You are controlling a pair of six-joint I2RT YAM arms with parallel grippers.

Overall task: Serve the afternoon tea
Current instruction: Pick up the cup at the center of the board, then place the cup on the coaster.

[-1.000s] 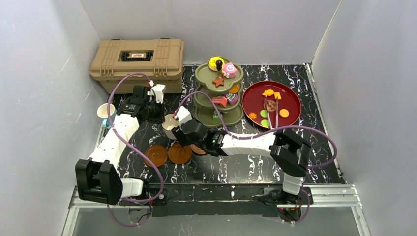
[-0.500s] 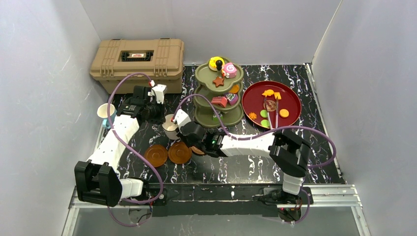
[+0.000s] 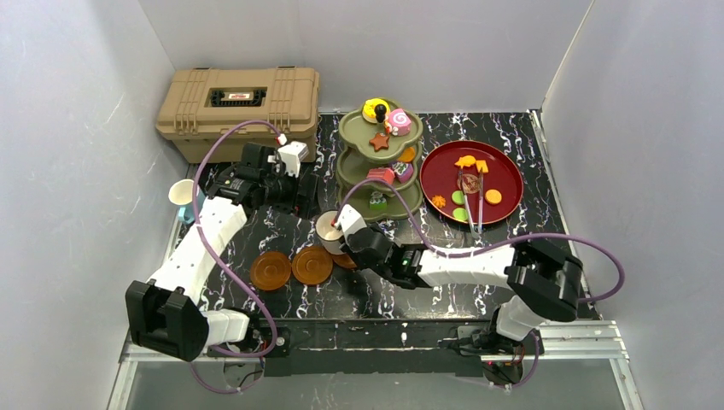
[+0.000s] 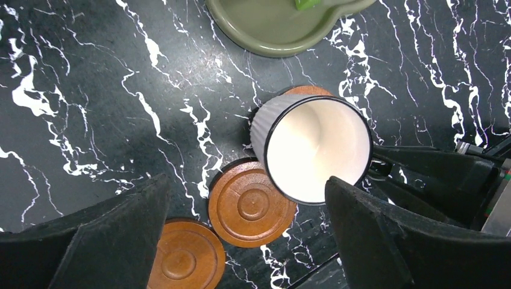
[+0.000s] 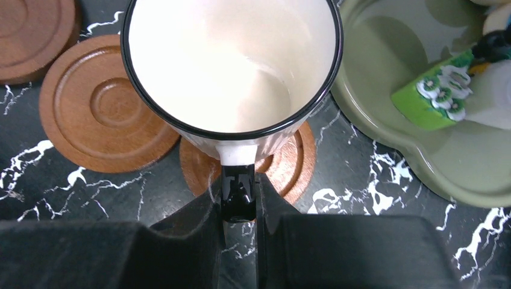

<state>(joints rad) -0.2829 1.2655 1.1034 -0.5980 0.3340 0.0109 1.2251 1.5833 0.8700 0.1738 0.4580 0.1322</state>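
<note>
White mug (image 5: pixel 232 66): straight ahead of the right pincer (image 5: pixel 238 198), mouth up, empty. Its black handle (image 5: pixel 237 191) runs back between the jaws, which are pressed onto it. You are pinching the mug by the handle.

Under the mug, just past the fingertips: a wooden saucer (image 5: pixel 292 159), largely covered by the mug's body. Cannot tell whether the base is down on it or a little above.

Left of that pincer: second saucer (image 5: pixel 102 108), bare. A third saucer (image 5: pixel 30 27) lies beyond it, also bare.

Right of that pincer: lowest tier of the green stand (image 5: pixel 391 150), near the mug but apart from it, with a green pastry (image 5: pixel 434 90) on it.

Left pincer (image 4: pixel 247 208): jaws spread wide, nothing between them, hanging above the mug and saucers.

White-and-blue cup (image 3: pixel 182 196): well to the left of the left pincer, by the wall, no saucer under it.

Step in hand, by my reading: seating the mug on its saucer. The next move calls for you to centre the base over the saucer's ring and lower it until it rests flat. Then ease the right jaws off the handle without dragging the mug sideways toward the stand. After that, the cup likely wants one of the bare saucers.
</note>
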